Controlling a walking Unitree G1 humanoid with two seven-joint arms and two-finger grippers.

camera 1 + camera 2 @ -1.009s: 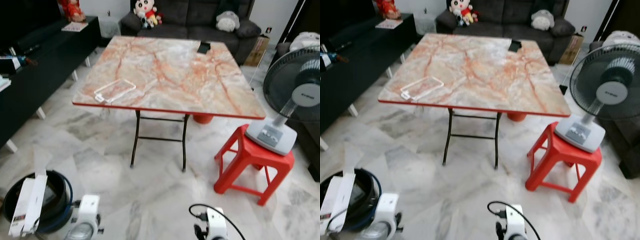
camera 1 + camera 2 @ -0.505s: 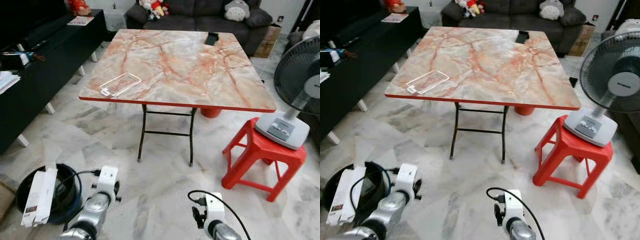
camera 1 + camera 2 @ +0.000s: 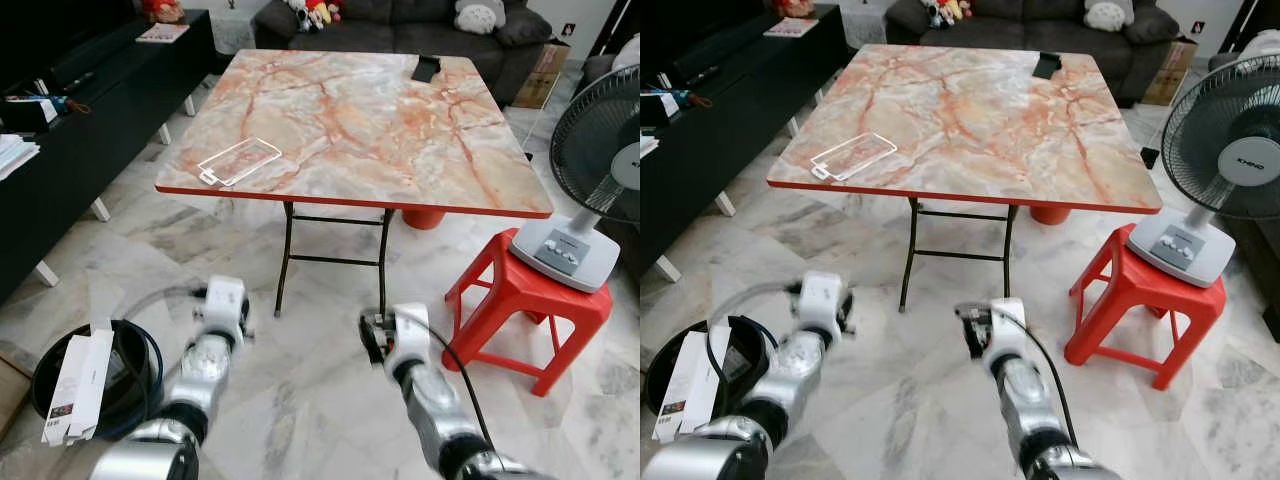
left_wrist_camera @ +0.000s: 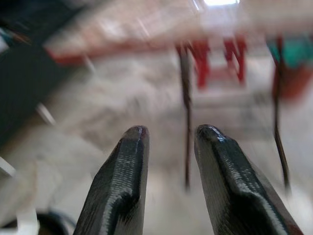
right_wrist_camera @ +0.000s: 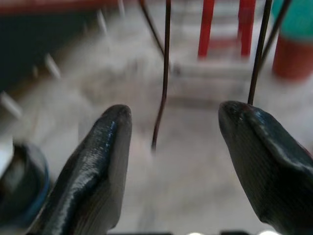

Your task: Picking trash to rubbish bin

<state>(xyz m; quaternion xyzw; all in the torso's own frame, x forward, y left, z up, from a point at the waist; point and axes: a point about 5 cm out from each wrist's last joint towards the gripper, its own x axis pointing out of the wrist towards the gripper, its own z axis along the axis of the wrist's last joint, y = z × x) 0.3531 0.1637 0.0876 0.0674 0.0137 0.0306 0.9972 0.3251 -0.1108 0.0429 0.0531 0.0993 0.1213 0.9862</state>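
One clear plastic tray lies on the marble-patterned table, uncollected. Left tool narrow, empty; right tool wide, empty. Black round rubbish bin holds a white carton.

Both wrist views are smeared by motion blur: past the left gripper only vague red and dark streaks can be made out, perhaps the worktop's legs. Past the right gripper the legs and a red stool are soft-edged. The fan is cut off by the right edge of the left eye view. The bin is partly covered by a white carton, whose print is too small to be read. The sofa and its toys are cropped by the top edge.
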